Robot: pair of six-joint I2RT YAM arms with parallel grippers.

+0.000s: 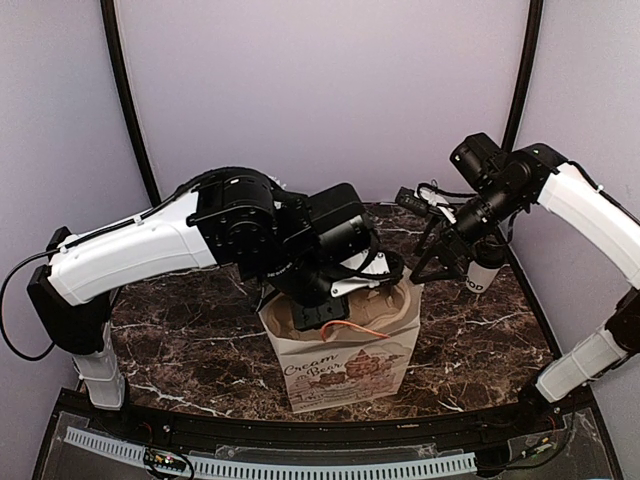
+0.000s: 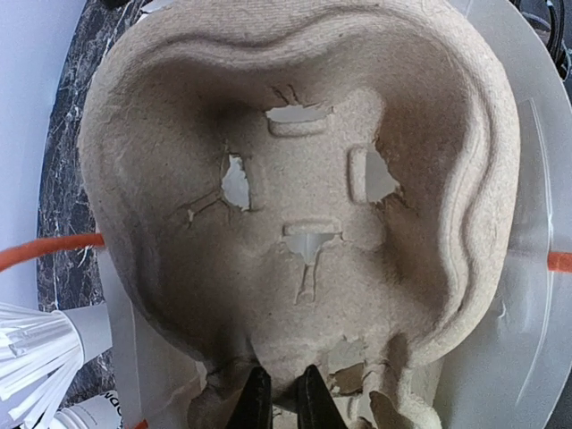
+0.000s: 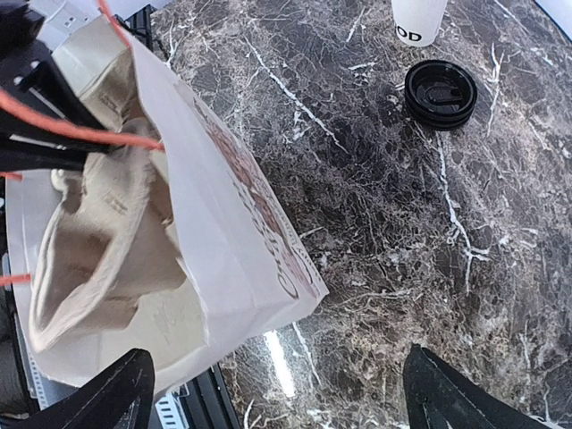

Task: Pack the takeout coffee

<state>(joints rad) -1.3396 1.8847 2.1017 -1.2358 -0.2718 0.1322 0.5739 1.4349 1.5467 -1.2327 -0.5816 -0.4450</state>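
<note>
No cup with a black lid on it shows in any view, so the takeout coffee is hidden or out of view. A white paper bag (image 1: 350, 368) with orange handles stands at the table's front centre and also shows in the right wrist view (image 3: 241, 223). A brown pulp cup carrier (image 2: 304, 179) sits in the bag's mouth (image 1: 388, 305). My left gripper (image 2: 284, 400) is above the bag and shut on the carrier's middle, between its cup wells. My right gripper (image 3: 281, 402) is wide open and empty, just right of the bag (image 1: 432, 268).
A white cup with dark lettering (image 3: 418, 20) stands at the back right (image 1: 484, 272), its top hidden. A loose black lid (image 3: 440, 92) lies on the marble behind the bag. A white cup of straws (image 2: 36, 353) stands left of the bag, next to another lettered cup (image 2: 89, 413).
</note>
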